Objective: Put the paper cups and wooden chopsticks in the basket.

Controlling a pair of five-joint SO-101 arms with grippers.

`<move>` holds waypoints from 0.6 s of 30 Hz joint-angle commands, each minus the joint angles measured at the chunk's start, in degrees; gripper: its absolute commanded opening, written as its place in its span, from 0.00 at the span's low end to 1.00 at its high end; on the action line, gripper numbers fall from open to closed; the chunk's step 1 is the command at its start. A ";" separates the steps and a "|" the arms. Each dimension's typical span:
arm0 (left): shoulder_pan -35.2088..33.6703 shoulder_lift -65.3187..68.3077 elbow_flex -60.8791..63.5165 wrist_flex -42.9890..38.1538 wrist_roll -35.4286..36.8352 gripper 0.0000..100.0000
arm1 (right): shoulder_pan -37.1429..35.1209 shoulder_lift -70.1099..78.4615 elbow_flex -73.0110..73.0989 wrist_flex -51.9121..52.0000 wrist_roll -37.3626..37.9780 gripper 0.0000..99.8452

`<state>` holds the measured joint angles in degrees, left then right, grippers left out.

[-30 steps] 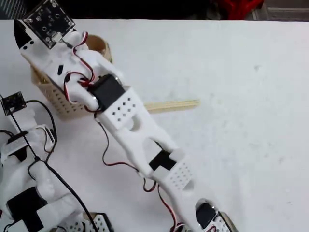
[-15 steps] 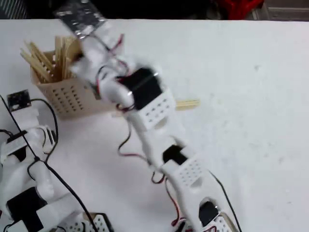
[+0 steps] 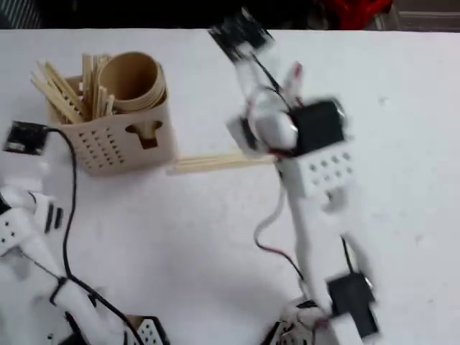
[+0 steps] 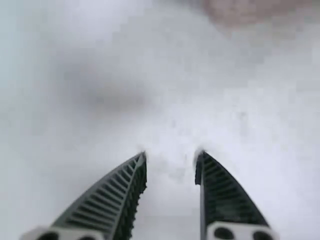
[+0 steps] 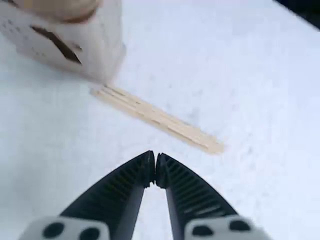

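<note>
A cream perforated basket (image 3: 118, 140) stands at the table's far left and holds stacked paper cups (image 3: 135, 79) and several wooden chopsticks (image 3: 68, 90). More chopsticks (image 3: 219, 162) lie flat on the table just right of the basket, with one end by its corner. In the right wrist view these loose chopsticks (image 5: 157, 119) lie ahead of my right gripper (image 5: 154, 172), which is shut and empty, with the basket (image 5: 75, 40) beyond. The right arm (image 3: 287, 133) is raised over the table's middle. My left gripper (image 4: 170, 162) is open over bare white table.
The white table (image 3: 388, 108) stretches free to the right of the arms. The left arm's body and cables (image 3: 29, 215) occupy the near left corner. Dark floor and a red object (image 3: 356, 11) lie beyond the far edge.
The right arm swung right and away from above the basket, uncovering the cups and chopsticks in it. The left arm shifted slightly at the near left.
</note>
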<state>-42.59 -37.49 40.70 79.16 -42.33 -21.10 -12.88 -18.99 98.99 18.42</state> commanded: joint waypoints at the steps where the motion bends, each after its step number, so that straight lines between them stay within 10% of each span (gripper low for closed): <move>1: 4.88 -5.67 -2.90 11.69 -4.57 0.17 | 5.76 -14.73 18.99 -0.92 3.60 0.02; 9: 16.75 -11.12 -10.64 23.38 -5.98 0.17 | 15.16 -35.56 54.15 -9.71 11.96 0.02; 18: 53.14 -11.12 -17.32 18.81 6.07 0.17 | 24.92 -48.48 82.11 -24.48 14.07 0.02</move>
<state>-1.63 -47.69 28.48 101.32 -42.68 0.09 -58.42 59.34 77.98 31.69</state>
